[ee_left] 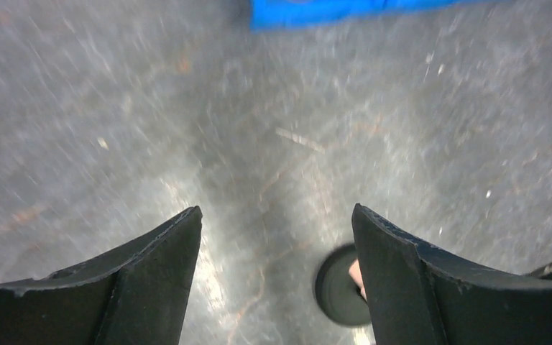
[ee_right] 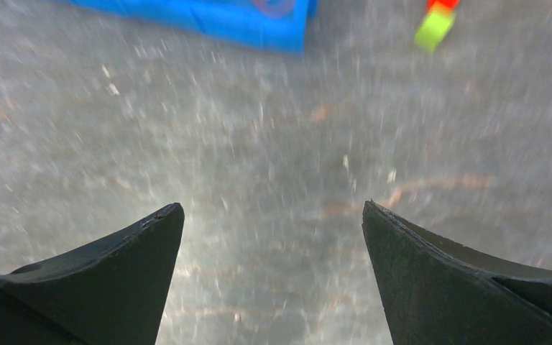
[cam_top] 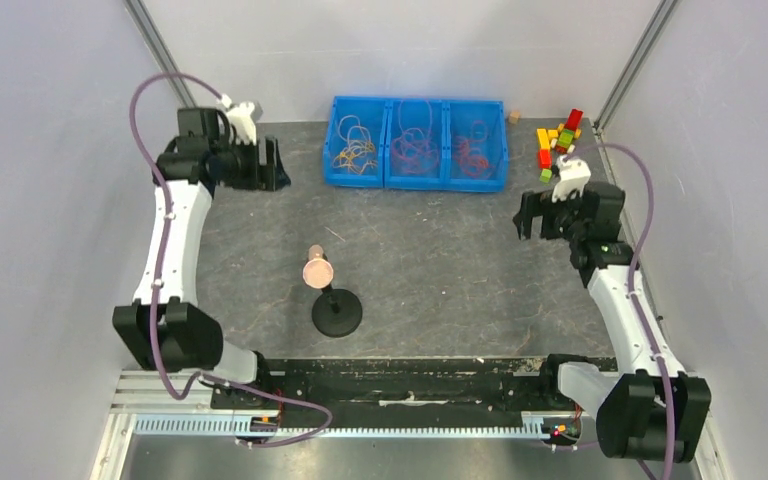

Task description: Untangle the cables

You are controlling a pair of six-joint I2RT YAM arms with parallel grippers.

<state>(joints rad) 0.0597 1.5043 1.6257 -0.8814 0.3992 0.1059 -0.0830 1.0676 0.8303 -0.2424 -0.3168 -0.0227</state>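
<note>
Gaping wide, holding nothing: left gripper (ee_left: 274, 208) and right gripper (ee_right: 271, 204). Seemingly finishing, with cables (cam_top: 415, 145) lying sorted in the blue bin (cam_top: 415, 184) beyond the fingertips (ee_left: 176, 241). Next, probably retreat.

- We are seeing a blue three-compartment bin (cam_top: 418, 183) sitting at the far edge of the table, its long side facing us.
- We are noticing a heap of coloured blocks (cam_top: 558, 140), red, yellow and green, lying just right of the bin near the far right corner.
- We are spotting a small wooden cube (cam_top: 513, 117) resting apart from that heap, beside the bin's right end.
- We are looking at a stand (cam_top: 337, 314) with a round black base and a copper-coloured disc on top, standing upright mid-table.
- We are seeing all of this resting on a scuffed dark grey table (cam_top: 440, 260).
</note>
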